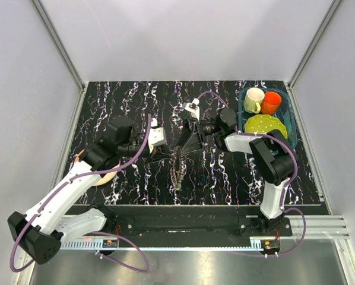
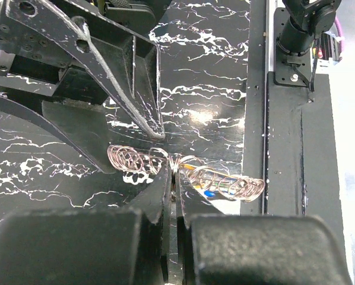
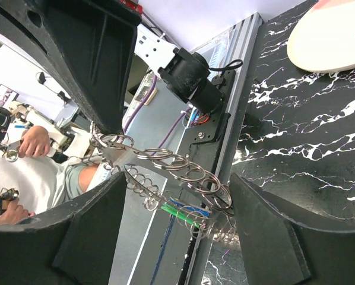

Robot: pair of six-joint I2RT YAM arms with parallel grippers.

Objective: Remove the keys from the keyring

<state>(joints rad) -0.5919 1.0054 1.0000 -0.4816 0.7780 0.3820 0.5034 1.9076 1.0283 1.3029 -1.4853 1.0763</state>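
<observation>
The keyring point(image 1: 179, 169), a silver hoop edged with many small wire loops, hangs upright above the table's middle. My left gripper point(image 1: 169, 153) is shut on its rim; in the left wrist view the fingers point(image 2: 173, 175) pinch the ring point(image 2: 130, 159) between them. Small keys point(image 2: 216, 185) with yellow, blue and green heads sit inside the loops. My right gripper point(image 1: 187, 139) is open. In the right wrist view point(image 3: 177, 178) its fingers stand wide apart on either side of the keyring point(image 3: 183, 169). Green and blue keys point(image 3: 186, 212) show below.
A blue bin point(image 1: 291, 122) at the back right holds a yellow mug point(image 1: 253, 100), an orange cup point(image 1: 271, 102) and a green dotted plate point(image 1: 265, 126). A cream disc point(image 1: 104, 177) lies under my left arm and also shows in the right wrist view point(image 3: 338, 35).
</observation>
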